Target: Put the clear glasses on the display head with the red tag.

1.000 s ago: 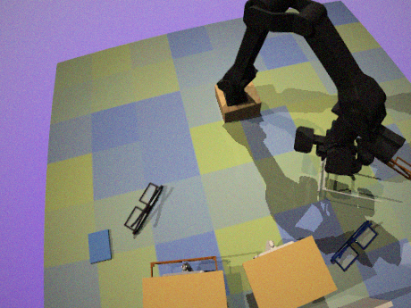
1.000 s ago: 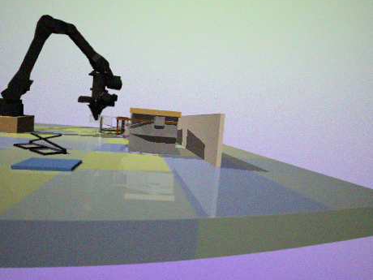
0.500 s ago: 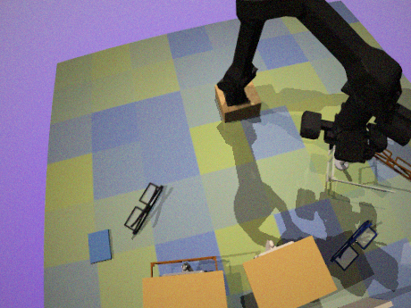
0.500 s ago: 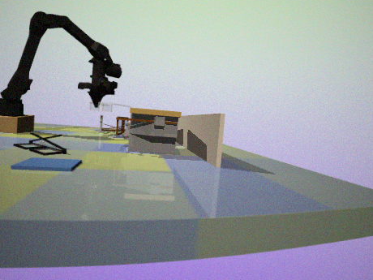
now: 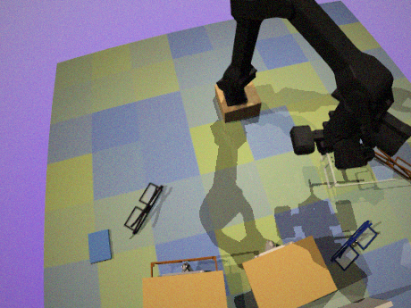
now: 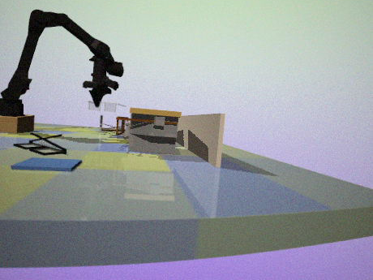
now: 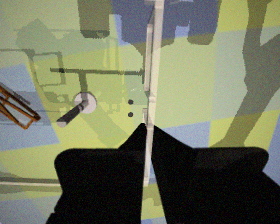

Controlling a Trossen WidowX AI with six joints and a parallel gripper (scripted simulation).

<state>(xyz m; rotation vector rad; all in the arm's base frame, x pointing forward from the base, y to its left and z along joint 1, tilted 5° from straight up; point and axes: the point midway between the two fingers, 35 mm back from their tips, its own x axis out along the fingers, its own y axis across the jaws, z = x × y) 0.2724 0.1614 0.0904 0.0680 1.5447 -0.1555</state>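
My gripper (image 6: 96, 104) (image 7: 145, 127) is shut on the clear glasses (image 6: 110, 106) (image 7: 156, 62) (image 5: 330, 176), holding them by the front frame near the bridge, above the table. Their temples stick out to the left in the wrist view and to the right in the top view. Two display heads with flat orange tops stand at the front in the top view. The left head (image 5: 185, 292) has brown-framed glasses (image 5: 184, 260) around its front. The right head (image 5: 290, 274) is turned at an angle and shows no glasses on it. No red tag shows in any view.
Black glasses (image 5: 145, 208) (image 6: 40, 147) and a blue slab (image 5: 99, 246) (image 6: 46, 164) lie left of the heads. Blue glasses (image 5: 355, 245) lie right of them. A beige panel (image 6: 204, 137) stands beside the heads. More brown glasses (image 5: 395, 163) (image 7: 19, 109) and a round-based post (image 7: 86, 102) are near my gripper.
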